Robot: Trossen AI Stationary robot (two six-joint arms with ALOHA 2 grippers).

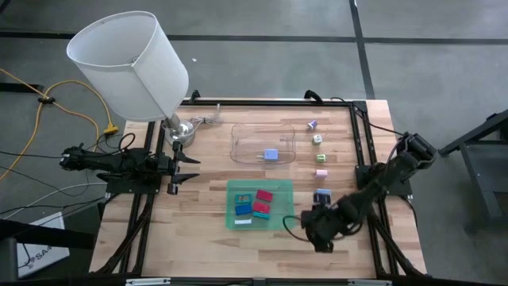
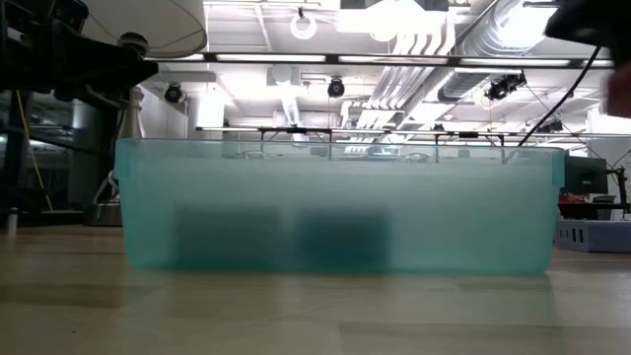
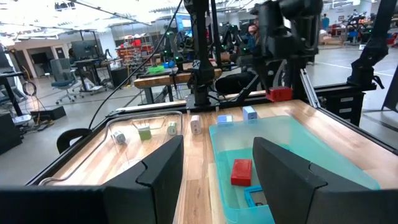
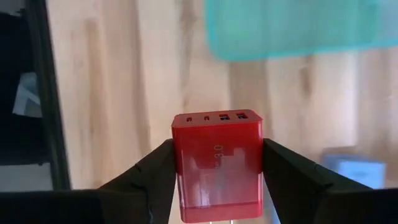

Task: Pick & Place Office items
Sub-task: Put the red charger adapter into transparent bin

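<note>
My right gripper hangs over the table's near right part, just right of the green tray, and is shut on a red block. The left wrist view shows that block clear above the wood. The green tray holds red, teal, blue and white blocks lying flat on its floor. One blue block lies in the clear tray. Several small blocks lie in a row on the table's right side. My left gripper waits open at the left edge, pointing level. My right gripper pinches the red block's two opposite side faces between its two fingers. The fingers come from above, pointing steeply down. The block is lifted clear of the table, and its face with the small ports points away from the wrist.
A white lamp stands at the table's far left corner, its shade over the edge. A black frame rail runs along the right side. A pale blue block lies close to my right gripper. Bare wood lies left of the green tray.
</note>
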